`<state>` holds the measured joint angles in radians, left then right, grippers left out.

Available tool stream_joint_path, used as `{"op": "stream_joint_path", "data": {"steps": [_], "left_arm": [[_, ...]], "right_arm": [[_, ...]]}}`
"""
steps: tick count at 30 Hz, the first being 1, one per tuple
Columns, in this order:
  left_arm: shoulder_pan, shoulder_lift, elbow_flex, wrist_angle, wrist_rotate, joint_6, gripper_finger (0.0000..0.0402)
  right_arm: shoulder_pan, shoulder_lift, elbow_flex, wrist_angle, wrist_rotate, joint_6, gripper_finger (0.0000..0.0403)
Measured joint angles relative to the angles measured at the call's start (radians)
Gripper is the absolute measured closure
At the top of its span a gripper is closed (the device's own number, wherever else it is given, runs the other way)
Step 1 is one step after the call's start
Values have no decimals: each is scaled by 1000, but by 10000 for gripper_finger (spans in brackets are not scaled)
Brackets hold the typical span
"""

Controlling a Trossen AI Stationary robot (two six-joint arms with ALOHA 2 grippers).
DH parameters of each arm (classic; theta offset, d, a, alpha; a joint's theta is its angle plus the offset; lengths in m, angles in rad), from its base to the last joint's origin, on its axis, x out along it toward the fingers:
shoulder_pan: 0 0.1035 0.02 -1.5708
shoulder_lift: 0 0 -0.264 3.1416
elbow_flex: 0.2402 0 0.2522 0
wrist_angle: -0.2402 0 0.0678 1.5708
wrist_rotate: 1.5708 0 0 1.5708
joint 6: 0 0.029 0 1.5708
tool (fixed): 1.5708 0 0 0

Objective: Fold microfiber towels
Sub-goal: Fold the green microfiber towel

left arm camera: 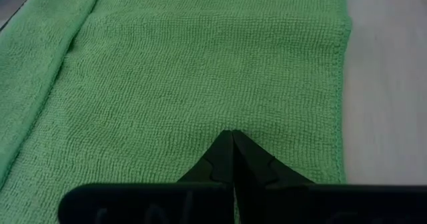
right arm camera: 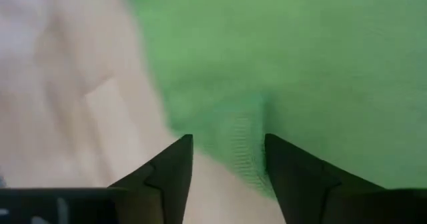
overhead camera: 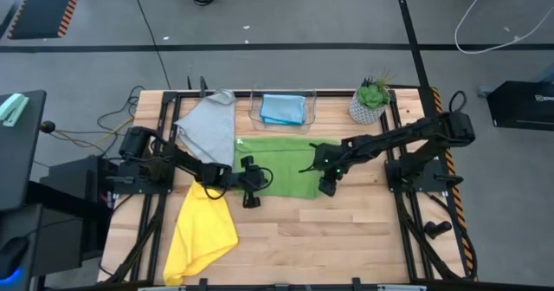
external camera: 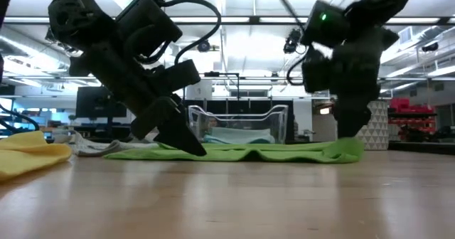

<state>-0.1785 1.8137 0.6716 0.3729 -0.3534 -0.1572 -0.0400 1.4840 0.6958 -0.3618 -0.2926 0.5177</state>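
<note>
A green towel (overhead camera: pixel 281 165) lies flat in the middle of the table, with a folded-over layer showing in the left wrist view (left arm camera: pixel 200 71). My left gripper (overhead camera: pixel 258 187) is shut, its tips down on the towel close to the near edge, toward its left end. My right gripper (right arm camera: pixel 227 151) stands open over the towel's near right corner (right arm camera: pixel 247 161), one finger on either side. A grey towel (overhead camera: pixel 210 126) lies at the far left and a yellow one (overhead camera: pixel 201 230) at the near left. A light blue towel (overhead camera: pixel 283 107) rests in a clear bin. My left gripper sets its shut fingertips (left arm camera: pixel 232 141) down on the green towel's top surface (left arm camera: pixel 233 117), a little in from the near edge. The fingers come slanting down from the table's left. The towel lies flat on the table under them. My right gripper's fingers (right arm camera: pixel 170 167) reach down to the corner, but I cannot tell whether they touch it.
The clear bin (overhead camera: pixel 310 109) stands at the far edge behind the green towel. A potted plant (overhead camera: pixel 372 100) sits at the far right. Bare wood (overhead camera: pixel 346 239) stretches along the near side, right of the yellow towel.
</note>
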Motion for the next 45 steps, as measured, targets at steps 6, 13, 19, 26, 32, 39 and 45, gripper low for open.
{"op": "stream_joint_path", "data": {"steps": [6,13,19,26,32,39,45], "left_arm": [[0,0,0,-1,1,-14,397],[0,0,0,-2,1,-14,394],[-12,-3,-1,-2,-1,-2,395],[-49,-151,-3,-70,10,68,398],[-44,-398,-3,-322,-18,91,386],[91,-470,-3,-631,-65,90,378],[163,-397,-2,-636,-62,275,277]], "right_arm": [[84,-68,0,-5,-16,0,258],[185,-80,0,-35,31,6,337],[278,-77,0,-137,126,65,368],[349,-144,0,-147,185,157,310],[334,-307,0,-165,385,129,250],[183,-367,1,-267,613,11,221],[83,-341,1,-246,597,-76,207]]}}
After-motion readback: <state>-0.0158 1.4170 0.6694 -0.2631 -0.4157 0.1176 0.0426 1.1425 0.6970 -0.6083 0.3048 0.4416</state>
